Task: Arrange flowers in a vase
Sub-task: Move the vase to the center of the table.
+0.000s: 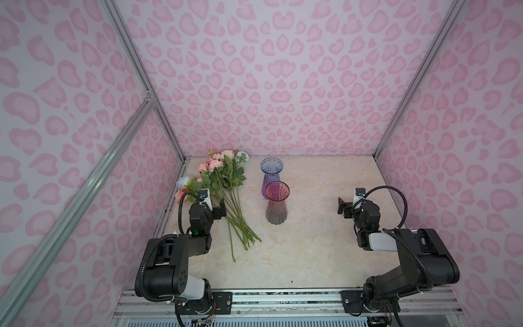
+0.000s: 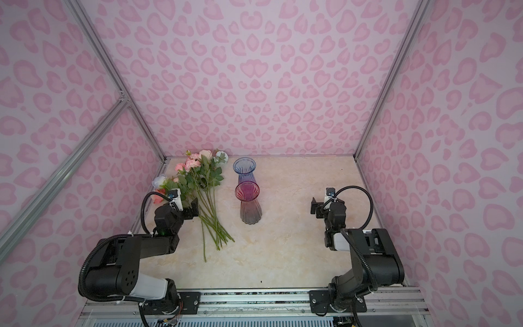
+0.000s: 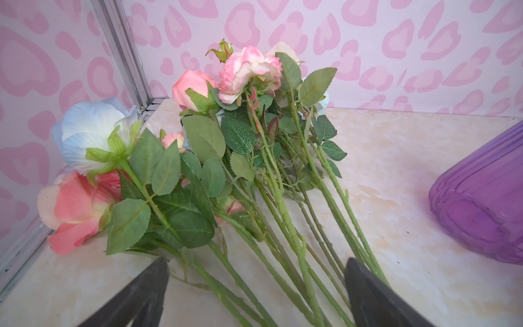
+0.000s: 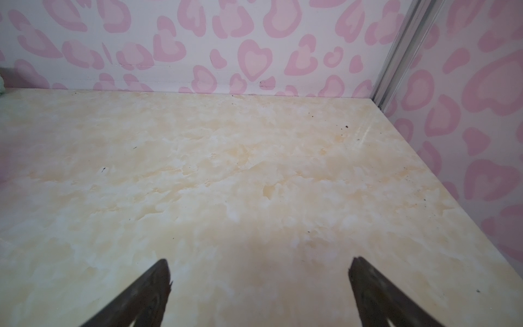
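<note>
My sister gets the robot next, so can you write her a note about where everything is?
Left tool: open, holding nothing, just over the flowers.
Right tool: open, empty, over bare table.
Flowers: all lying in one bunch on the table, on the left arm's side, blooms toward the back wall.
Blue vase and pink vase: upright mid-table, blue behind pink, no flowers in either.
Done: nothing yet.
Left: pick up the flowers and stand them in a vase.

Probably a lab booth: aluminium frame [image 1: 130, 56], pink-patterned walls [image 1: 283, 85], marble-look tabletop [image 1: 305, 249].
</note>
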Controlling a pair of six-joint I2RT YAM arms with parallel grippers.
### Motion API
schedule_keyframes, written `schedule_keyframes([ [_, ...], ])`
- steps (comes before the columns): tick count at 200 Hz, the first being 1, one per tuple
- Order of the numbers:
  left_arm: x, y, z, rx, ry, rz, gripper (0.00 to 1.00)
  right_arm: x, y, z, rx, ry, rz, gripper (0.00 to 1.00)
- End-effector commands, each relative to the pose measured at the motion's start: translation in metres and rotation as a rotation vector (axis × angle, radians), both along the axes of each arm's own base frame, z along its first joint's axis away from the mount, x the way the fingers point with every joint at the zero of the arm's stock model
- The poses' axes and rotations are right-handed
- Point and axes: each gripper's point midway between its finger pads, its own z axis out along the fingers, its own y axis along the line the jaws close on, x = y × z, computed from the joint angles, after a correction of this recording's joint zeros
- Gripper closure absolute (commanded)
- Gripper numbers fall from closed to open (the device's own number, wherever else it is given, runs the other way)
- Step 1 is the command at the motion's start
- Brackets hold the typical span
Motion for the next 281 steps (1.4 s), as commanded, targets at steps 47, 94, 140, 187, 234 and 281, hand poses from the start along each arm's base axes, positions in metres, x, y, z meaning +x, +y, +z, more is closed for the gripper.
schedule_keyframes([
  [47, 0.001, 0.002, 0.122, -0.036, -0.117, 0.027, 0.02, 0.000, 0.000, 0.003, -0.002, -0.015, 0.001, 0.01],
  [94, -0.051, -0.024, 0.204, -0.266, -0.326, -0.083, 0.02, 0.001, -0.001, 0.003, 0.002, -0.013, -0.005, 0.01],
  [140, -0.102, -0.045, 0.265, -0.491, -0.469, -0.214, 0.02, 0.012, 0.019, 0.048, -0.140, 0.041, -0.018, 0.01],
  [187, -0.104, -0.024, 0.240, -0.638, -0.258, -0.007, 0.02, 0.006, 0.074, 0.175, -0.029, 0.046, -0.050, 0.01],
  [234, -0.099, -0.019, 0.193, -0.667, -0.194, 0.056, 0.05, -0.007, 0.086, 0.132, 0.311, 0.182, 0.027, 0.01],
  [281, -0.061, -0.088, 0.100, -0.629, 0.172, -0.049, 0.53, -0.028, 0.071, 0.125, 0.354, 0.142, -0.046, 0.35],
])
